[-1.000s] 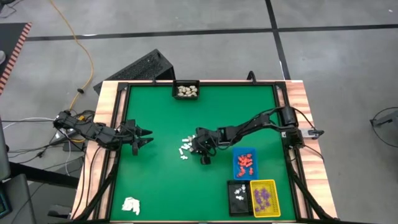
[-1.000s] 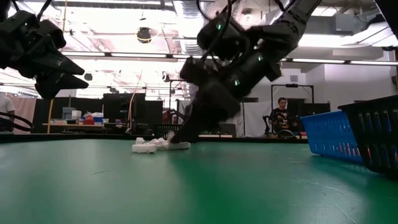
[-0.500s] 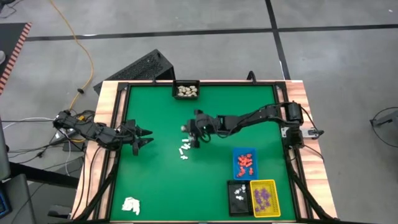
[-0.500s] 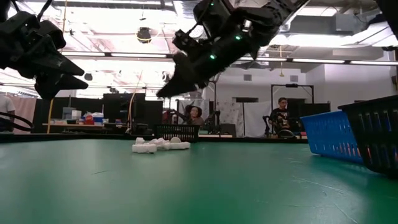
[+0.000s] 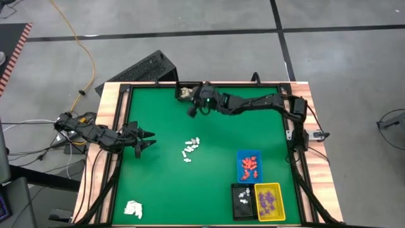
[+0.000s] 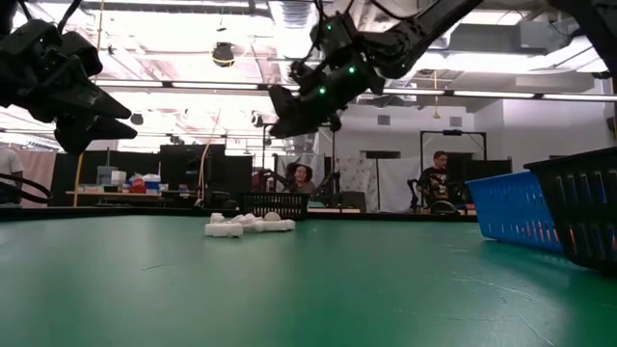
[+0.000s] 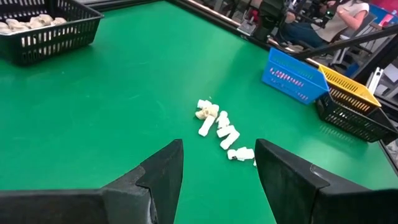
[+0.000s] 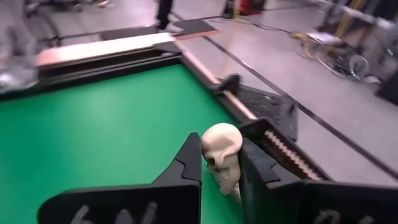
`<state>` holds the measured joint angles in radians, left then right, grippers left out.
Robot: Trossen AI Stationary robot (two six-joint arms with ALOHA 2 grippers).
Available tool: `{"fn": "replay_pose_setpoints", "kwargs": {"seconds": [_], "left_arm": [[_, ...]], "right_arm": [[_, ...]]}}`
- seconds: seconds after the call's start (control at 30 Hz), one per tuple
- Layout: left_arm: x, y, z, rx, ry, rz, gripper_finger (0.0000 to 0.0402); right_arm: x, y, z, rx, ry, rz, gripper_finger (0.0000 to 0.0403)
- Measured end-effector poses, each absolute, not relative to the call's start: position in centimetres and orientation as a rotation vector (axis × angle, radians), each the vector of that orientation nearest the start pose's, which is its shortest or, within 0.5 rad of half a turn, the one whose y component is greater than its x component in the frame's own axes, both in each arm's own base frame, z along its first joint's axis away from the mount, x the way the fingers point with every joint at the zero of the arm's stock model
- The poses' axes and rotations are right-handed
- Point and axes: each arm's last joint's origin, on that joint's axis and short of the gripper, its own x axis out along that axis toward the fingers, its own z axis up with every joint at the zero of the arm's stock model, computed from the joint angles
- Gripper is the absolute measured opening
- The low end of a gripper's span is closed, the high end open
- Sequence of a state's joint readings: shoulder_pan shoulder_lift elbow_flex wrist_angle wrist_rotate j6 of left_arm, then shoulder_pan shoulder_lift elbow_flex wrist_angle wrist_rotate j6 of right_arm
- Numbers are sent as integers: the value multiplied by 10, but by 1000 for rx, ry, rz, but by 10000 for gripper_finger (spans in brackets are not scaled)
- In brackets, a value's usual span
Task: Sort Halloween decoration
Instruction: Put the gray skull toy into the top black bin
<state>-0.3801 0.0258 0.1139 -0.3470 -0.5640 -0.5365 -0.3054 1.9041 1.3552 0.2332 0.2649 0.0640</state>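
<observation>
- Right gripper (image 8: 219, 163) raised by the black tray (image 5: 188, 92) at the worktop's (image 5: 164, 183) far edge; fingers clenched on a cream skull (image 8: 222, 153)
- Left gripper (image 5: 147, 140) near the left edge; fingers spread, holding nothing
- White pieces (image 5: 190, 149) lay mid-worktop

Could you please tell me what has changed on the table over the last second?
The right gripper, clamped on a cream skull figurine, rose from the white pile and swung across to the black tray at the far edge. The left gripper stayed hovering, open.
</observation>
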Motion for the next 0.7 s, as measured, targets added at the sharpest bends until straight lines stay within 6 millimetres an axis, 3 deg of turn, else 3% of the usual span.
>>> {"fn": "replay_pose_setpoints", "kwargs": {"seconds": [0.17, 0.33, 0.57, 0.7], "left_arm": [[84, -17, 168, -413, 176, 240, 189], [84, -17, 168, -413, 175, 240, 189], [84, -17, 168, -416, 175, 241, 189], [84, -17, 168, -416, 174, 242, 189]], "right_arm": [[404, -169, 246, 164, 276, -662, 58], [399, -186, 242, 204, 264, -708, 58], [408, -192, 216, 226, 338, -666, 58], [413, -195, 208, 235, 383, -665, 80]]}}
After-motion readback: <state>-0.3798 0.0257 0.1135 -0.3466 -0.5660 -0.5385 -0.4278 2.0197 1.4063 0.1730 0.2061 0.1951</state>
